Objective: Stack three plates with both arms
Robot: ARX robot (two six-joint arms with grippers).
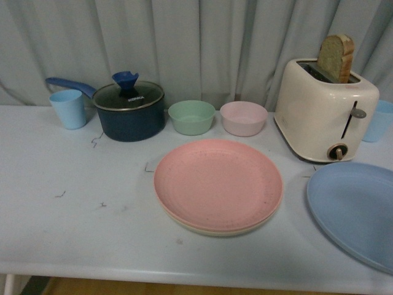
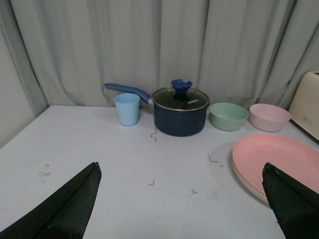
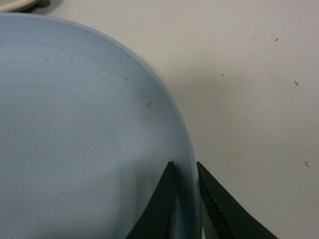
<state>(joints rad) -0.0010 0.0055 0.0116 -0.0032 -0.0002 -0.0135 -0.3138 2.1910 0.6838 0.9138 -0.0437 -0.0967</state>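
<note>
Right gripper [image 3: 185, 164]: jaws narrow, pinching blue plate [image 1: 356, 209] rim; plate lies at 4 o'clock from stack. Left gripper [image 2: 180, 164]: jaws wide, empty. Pink plate [image 1: 218, 181] sits on cream plate [image 1: 215, 230]. Bowls [image 1: 191, 117] at 12 o'clock.

Loads of open desk [image 1: 73, 209] left of the pink plate [image 1: 218, 181], easy to come in there. Pretty crowded along the back though: cup [image 1: 69, 108], pot [image 1: 130, 117], green bowl [image 1: 191, 117], pink bowl [image 1: 243, 118], toaster [image 1: 322, 110] in a row. Just a narrow bare strip between pink plate and blue plate [image 1: 356, 209].
</note>
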